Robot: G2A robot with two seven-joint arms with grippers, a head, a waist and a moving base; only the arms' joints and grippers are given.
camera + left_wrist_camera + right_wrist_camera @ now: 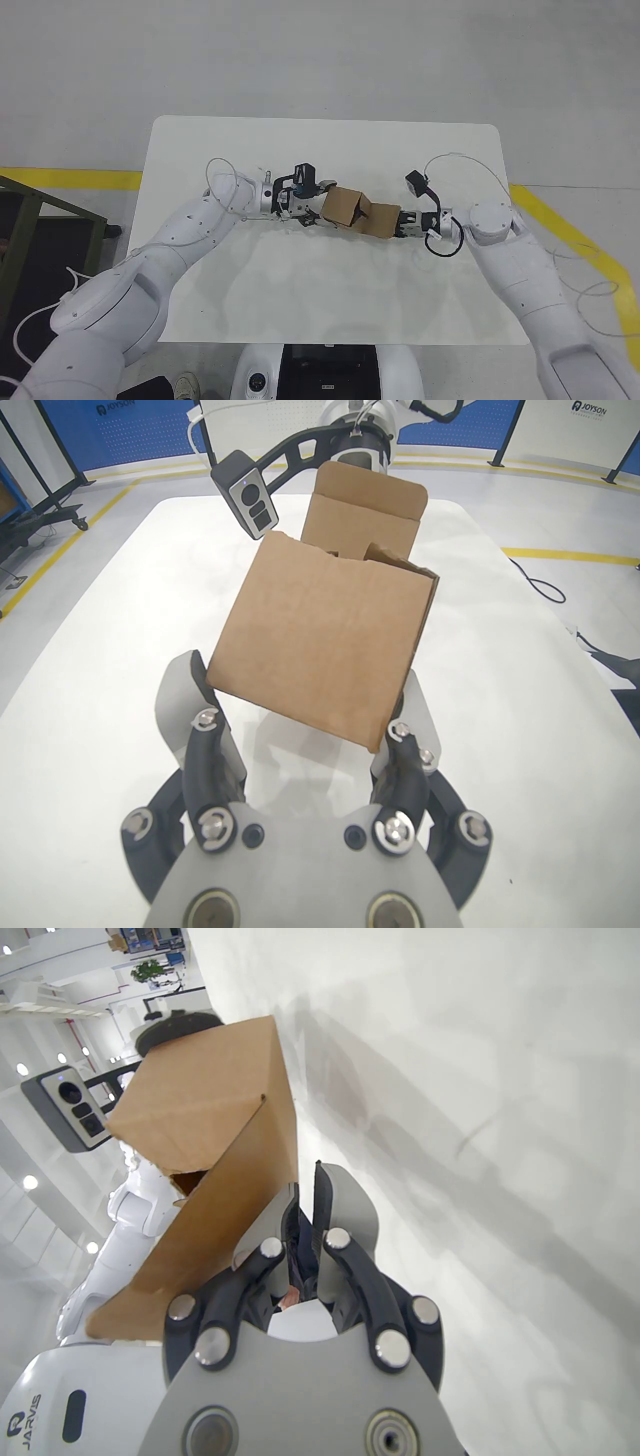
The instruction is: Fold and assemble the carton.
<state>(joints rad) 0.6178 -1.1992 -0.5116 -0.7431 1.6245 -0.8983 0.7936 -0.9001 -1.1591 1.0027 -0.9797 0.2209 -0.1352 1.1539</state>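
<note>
1. Left arm: it lies across the bench (200, 150) from the near-left corner toward the centre, forearm low and wrist pointing right. The left gripper (310, 207) (302, 672) stands wide apart. Its fingers (192, 680) bracket the near end of the carton, one at each lower corner. They press on the cardboard and hold it up.
2. Carton (358, 210) (325, 640) (210, 1093): it sits about the centre of the bench, tilted, and appears raised clear of the surface. Its long axis runs left to right, parallel to the long edges, directly ahead of the left gripper. The body is squared up, while the far end is unclosed with a flap standing up.
3. Right arm: it comes in from the near-right corner, elbow bent and wrist pointing left. The right gripper (403, 221) (305, 1188) is closed to a thin slit, empty, beside the carton's right-hand end panel.
4. Judgement: both grippers sit at the carton's ends. The left one carries it, so the right is free to close on its end or press a flap.
</note>
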